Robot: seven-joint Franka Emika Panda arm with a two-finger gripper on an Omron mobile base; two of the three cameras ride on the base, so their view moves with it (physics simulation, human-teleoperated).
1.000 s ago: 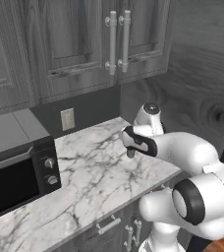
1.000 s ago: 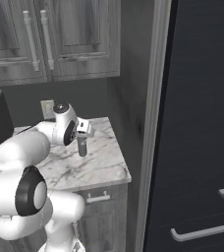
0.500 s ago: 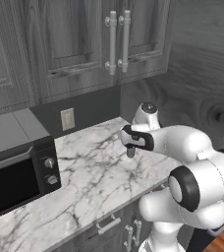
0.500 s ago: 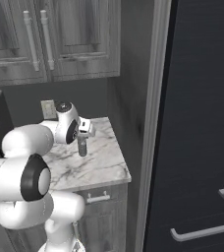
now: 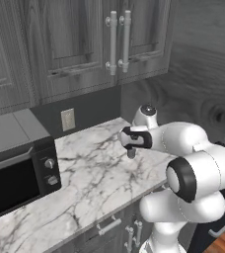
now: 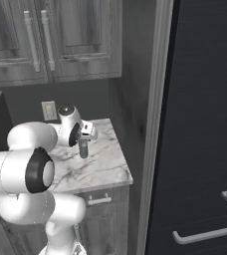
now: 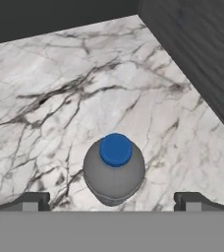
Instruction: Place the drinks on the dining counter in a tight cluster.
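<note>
Hand view: small grey plastic bottle w/ blue cap [image 7: 114,170] stands upright on white-grey veined marble counter [image 7: 60,88], directly below gripper [image 7: 111,201], centred btwn its two dark fingertips [image 7: 31,201]. Jaws fully apart, gripping nothing, no contact w/ bottle. Left base view: gripper [image 5: 131,153] hangs over counter [image 5: 85,183]; black microwave [image 5: 16,178] well off to its left.
</note>
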